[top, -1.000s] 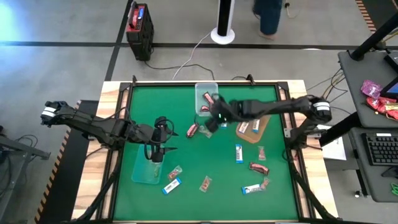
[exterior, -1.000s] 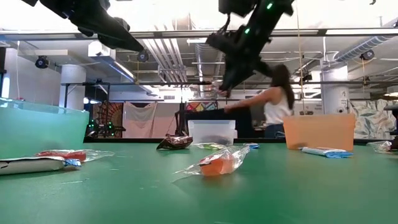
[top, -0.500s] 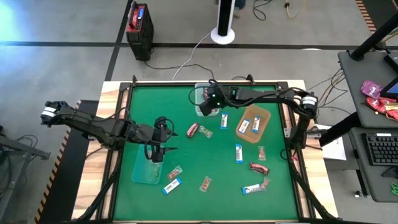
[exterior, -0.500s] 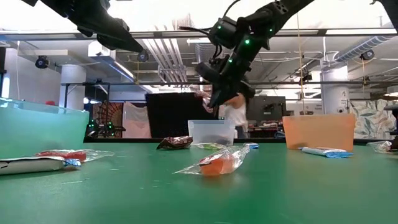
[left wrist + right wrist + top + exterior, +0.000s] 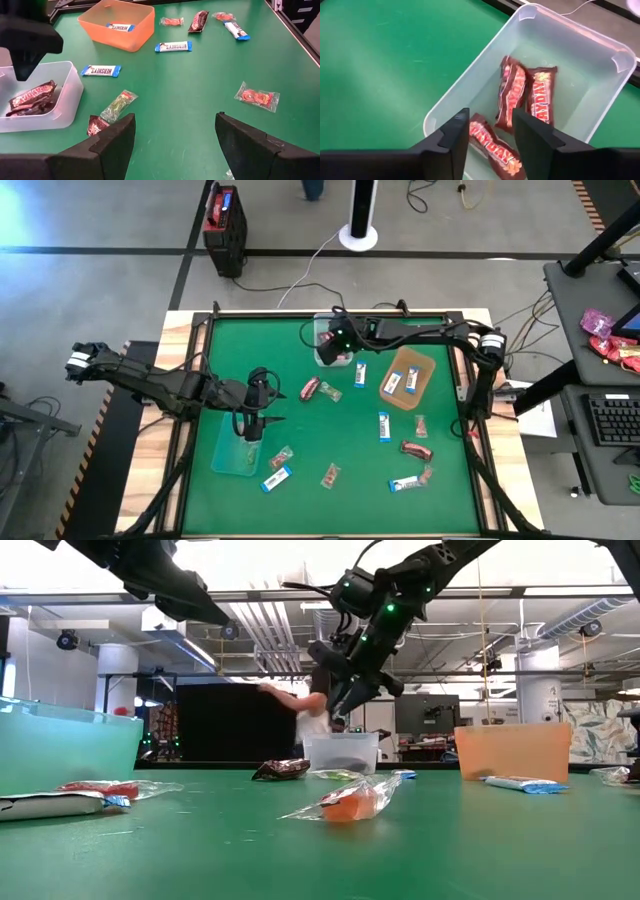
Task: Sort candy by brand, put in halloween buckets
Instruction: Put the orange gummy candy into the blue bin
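Green felt covers the tabletop, and your landmark is the clear tub at its far edge. Nearest you, loose candy lies well short of that tub: a blue-and-white bar and a pinkish piece. The left gripper waits over the teal tub, fingers wide apart, holding nothing. Farther on, a dark red bar lies near the clear tub, beside a green-wrapped candy. At the clear tub itself, the right gripper hovers, fingers parted a little and empty, above three dark red bars inside. That drop looks done; next, you likely need to lift clear and fetch the loose dark red bar.
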